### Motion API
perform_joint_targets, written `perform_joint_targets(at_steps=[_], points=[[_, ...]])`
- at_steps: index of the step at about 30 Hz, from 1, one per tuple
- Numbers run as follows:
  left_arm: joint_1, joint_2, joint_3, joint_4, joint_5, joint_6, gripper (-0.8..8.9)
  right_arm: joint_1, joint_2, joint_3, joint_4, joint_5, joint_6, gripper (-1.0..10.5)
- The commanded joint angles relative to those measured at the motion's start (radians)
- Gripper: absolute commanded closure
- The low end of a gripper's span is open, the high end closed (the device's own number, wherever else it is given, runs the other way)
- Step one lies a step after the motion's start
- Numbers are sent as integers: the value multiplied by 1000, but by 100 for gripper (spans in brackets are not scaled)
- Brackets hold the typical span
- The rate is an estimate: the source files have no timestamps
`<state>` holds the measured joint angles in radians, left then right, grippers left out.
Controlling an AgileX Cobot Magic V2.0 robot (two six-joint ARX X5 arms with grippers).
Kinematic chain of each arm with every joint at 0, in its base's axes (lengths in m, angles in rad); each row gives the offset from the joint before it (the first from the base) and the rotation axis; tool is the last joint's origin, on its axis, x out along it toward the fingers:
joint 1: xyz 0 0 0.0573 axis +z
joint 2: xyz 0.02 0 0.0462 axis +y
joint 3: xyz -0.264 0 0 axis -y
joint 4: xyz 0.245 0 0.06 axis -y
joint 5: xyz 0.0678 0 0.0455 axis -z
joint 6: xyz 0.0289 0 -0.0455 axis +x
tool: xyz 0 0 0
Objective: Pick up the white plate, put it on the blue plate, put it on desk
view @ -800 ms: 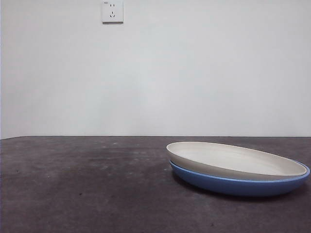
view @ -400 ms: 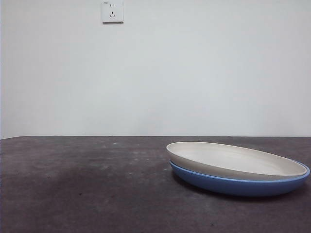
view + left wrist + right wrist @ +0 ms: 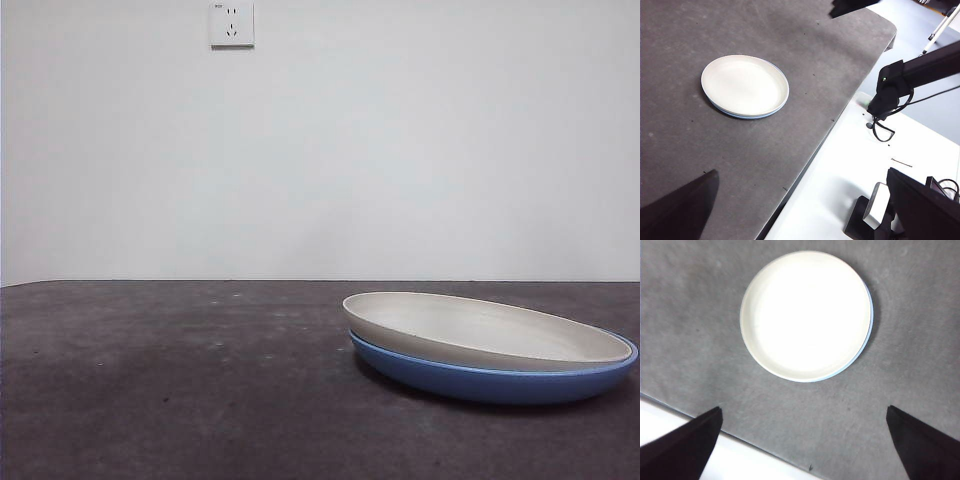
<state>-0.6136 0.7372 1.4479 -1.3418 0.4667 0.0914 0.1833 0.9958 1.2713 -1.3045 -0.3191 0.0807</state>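
While it fills much of every view, the dark mottled tabletop [image 3: 180, 390] carries only the two stacked plates, and behind it in the front view stands a pale wall [image 3: 400, 150] with a white socket [image 3: 231, 24] high up. Beside the tabletop's edge, the left wrist view shows a white surface [image 3: 840, 190] and a black arm [image 3: 920, 67] with a loop of cable reaching over it.

Next in size, the blue plate [image 3: 480, 380] lies flat on the tabletop, right of centre in the front view. Nested in it sits the white plate [image 3: 480, 330], slightly off centre, so that a blue crescent shows along one side only [image 3: 867, 335]; in the front view the white plate seems a little tilted, its left rim higher, though the low angle makes that hard to judge.

Neither gripper touches anything. The right gripper [image 3: 805, 445] hangs above the tabletop's near edge, its jaws spread wide and empty, the plates just beyond them. The left gripper [image 3: 805, 210] is well apart from the plates, over the tabletop's edge, its jaws likewise wide apart and holding nothing.
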Motion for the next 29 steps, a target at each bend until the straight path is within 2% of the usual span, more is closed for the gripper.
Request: perform_joint_targets(at_steps=[1,8,12,16,29], points=[[-8,-5,14,8,-3,-3,219,0,92,6,35,-16,-49,433],[-8,-7,14,0,-3,-2,219,-45,319,6,132,-109,-68,433],[-8,-7,14,-4,-3,-2,219,-77,435,6,159,-119,-71,433],[-8,-7,14,-4,-3,3,219,-112,554,6,168,-183,-85,432],[-8,-7,14,-3,-3,6,219,-161,813,6,298,-211,-92,433]])
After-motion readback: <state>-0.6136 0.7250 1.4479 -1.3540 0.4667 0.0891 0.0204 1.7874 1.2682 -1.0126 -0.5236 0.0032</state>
